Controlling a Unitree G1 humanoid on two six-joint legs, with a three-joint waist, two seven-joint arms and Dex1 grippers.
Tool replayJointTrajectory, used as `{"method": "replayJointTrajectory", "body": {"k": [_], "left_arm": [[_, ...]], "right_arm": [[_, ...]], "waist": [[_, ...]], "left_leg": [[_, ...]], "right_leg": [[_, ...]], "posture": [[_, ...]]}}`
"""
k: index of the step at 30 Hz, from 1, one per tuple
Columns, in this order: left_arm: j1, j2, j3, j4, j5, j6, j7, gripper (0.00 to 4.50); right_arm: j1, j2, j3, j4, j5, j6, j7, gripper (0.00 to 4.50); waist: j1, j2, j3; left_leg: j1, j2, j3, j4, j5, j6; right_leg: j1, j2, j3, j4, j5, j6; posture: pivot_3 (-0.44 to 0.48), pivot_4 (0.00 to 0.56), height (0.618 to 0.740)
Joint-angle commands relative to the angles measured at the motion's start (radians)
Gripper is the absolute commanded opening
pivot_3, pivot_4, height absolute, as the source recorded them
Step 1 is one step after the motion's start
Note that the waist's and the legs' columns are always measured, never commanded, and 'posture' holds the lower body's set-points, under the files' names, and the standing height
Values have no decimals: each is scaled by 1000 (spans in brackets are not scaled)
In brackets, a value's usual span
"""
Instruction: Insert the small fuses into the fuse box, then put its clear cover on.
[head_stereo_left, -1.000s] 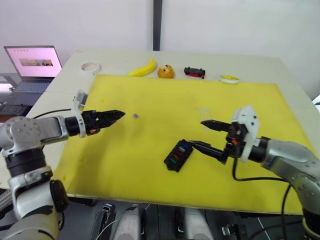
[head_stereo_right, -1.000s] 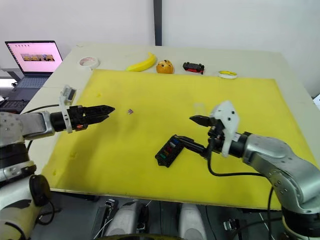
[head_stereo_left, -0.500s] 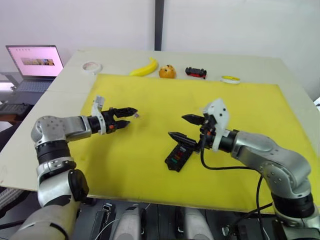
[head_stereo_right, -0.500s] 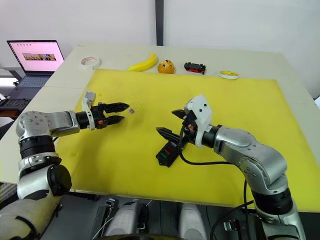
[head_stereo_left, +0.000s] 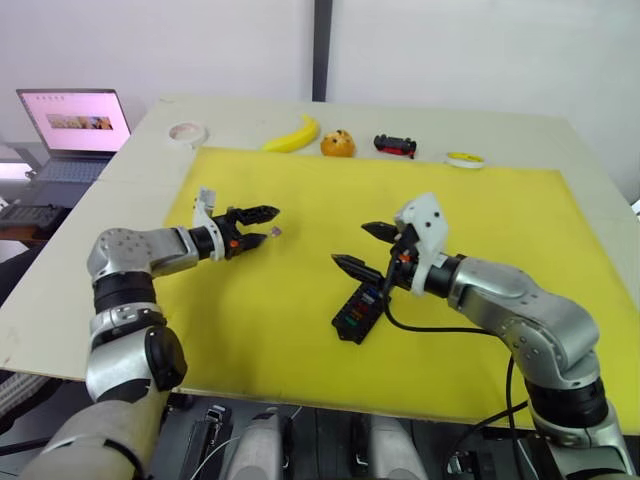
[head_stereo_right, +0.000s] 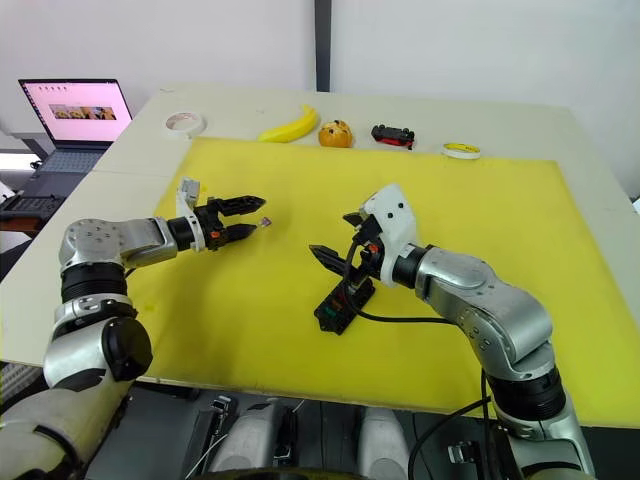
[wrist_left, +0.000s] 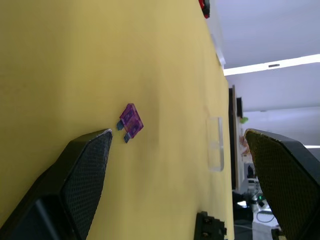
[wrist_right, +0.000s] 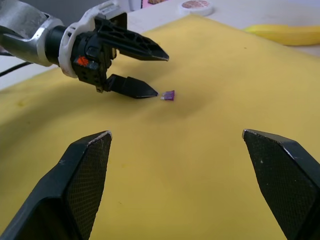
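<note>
The black fuse box (head_stereo_left: 360, 312) lies on the yellow mat (head_stereo_left: 300, 300) with several coloured small fuses in its slots. A purple fuse (head_stereo_left: 274, 232) lies loose on the mat further left. My left gripper (head_stereo_left: 266, 225) is open, and its lower fingertip (wrist_right: 150, 92) sits right at that purple fuse (wrist_right: 169, 94). My right gripper (head_stereo_left: 350, 244) hovers open just above and behind the fuse box, holding nothing. The clear cover (wrist_left: 215, 144) lies flat on the mat beyond the purple fuse (wrist_left: 131, 121) in the left wrist view.
Along the table's far edge stand a white tape roll (head_stereo_left: 185, 132), a banana (head_stereo_left: 292, 135), an orange (head_stereo_left: 336, 144), a black-and-red toy car (head_stereo_left: 394, 146) and a yellow tape roll (head_stereo_left: 462, 158). A laptop (head_stereo_left: 75, 125) sits far left.
My left gripper has reached forward and right until its open fingers are at the purple fuse. My right gripper has swung left, from beside the fuse box to above it.
</note>
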Motion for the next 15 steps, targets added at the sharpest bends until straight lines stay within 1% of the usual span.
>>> {"method": "replayJointTrajectory", "body": {"k": [1,6,15], "left_arm": [[-36,-19,-16,41,16,-21,-10,4500],[-58,-26,-44,61,34,-16,-20,4500],[-76,-39,-49,97,74,-49,-18,4500]], "right_arm": [[-14,20,-7,-17,-11,-16,-6,4444],[-16,29,-9,-15,-22,-11,-9,4444],[3,29,-22,-27,-31,-9,-12,4444]], "waist": [[0,0,0],[1,0,0],[1,0,0]], "left_leg": [[0,0,0,0,0,0],[0,0,0,0,0,0],[0,0,0,0,0,0]], "right_leg": [[0,0,0,0,0,0],[0,0,0,0,0,0],[0,0,0,0,0,0]], "posture": [[0,150,740],[0,150,740],[0,150,740]]}}
